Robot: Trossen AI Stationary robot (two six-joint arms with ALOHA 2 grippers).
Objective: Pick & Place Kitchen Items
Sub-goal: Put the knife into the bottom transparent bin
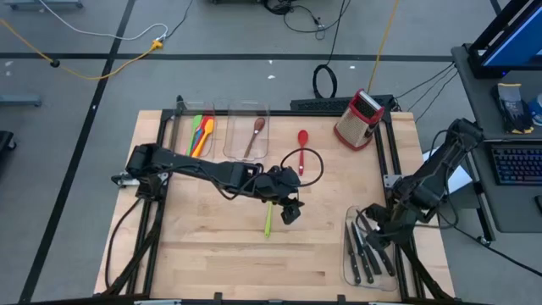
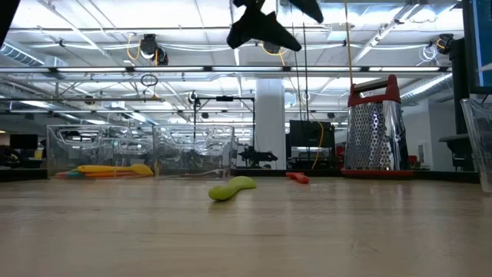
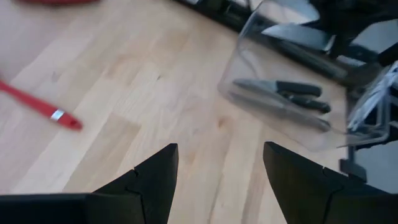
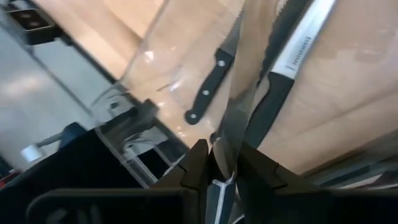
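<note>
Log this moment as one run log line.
left claw: open, above green spoon | right claw: shut, over knife bin | red spoon: on table

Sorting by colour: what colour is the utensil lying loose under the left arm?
Light green spatula, clearest in the low view.

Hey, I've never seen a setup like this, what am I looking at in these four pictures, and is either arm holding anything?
Two robot arms sort kitchen utensils on a wooden table. One picture looks down from overhead, one looks level from the tabletop, and two come from cameras on the wrists. The left tool hangs open and empty above a green utensil; a red spoon lies farther back. Clear bins hold colourful utensils, a wooden spoon and black-handled knives. The right tool is over the knife bin, nearly shut; whether it grips anything isn't clear. A grater stands behind.
</note>
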